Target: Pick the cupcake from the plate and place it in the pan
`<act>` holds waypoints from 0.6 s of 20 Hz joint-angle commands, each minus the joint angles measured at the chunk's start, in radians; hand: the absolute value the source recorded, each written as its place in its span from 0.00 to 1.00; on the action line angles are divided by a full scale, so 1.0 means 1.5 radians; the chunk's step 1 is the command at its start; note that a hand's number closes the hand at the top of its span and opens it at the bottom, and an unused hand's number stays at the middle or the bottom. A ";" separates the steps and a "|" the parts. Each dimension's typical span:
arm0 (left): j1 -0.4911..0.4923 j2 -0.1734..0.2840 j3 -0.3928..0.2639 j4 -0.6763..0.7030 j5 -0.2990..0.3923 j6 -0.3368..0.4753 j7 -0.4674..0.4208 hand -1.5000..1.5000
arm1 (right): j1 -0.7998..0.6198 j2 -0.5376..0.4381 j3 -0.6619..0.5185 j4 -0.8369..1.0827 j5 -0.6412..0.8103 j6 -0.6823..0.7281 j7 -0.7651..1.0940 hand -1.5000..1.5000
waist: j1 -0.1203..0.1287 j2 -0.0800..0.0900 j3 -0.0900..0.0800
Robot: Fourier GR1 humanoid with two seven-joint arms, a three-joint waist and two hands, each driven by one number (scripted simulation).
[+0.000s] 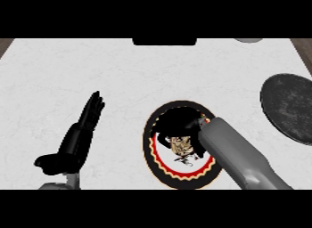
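On the white bench (66,71), the dark pan (293,109) lies well right of the right hand (178,120), whose fingers curl down over the plate (160,167), apparently clamped on the mostly hidden cupcake (183,147), which might tip out on lifting, while the left hand (80,133) rests with fingers straight.

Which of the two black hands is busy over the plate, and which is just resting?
The right robot hand is over the plate, curled above the cupcake. The left robot hand rests off to the side, fingers straight.
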 commanded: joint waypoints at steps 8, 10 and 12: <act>0.020 0.004 0.036 0.007 0.000 0.025 0.003 0.50 | 0.077 -0.019 -0.272 0.010 -0.059 -0.091 0.361 1.00 | -0.084 -0.008 0.001; 0.034 0.006 0.042 0.007 0.000 0.030 -0.001 0.50 | 0.092 -0.032 -0.332 0.001 -0.069 -0.132 0.457 1.00 | -0.100 -0.015 0.000; 0.039 0.008 0.042 0.002 0.003 0.027 -0.001 0.50 | 0.077 -0.029 -0.363 -0.039 -0.050 -0.188 0.554 1.00 | -0.085 -0.017 0.000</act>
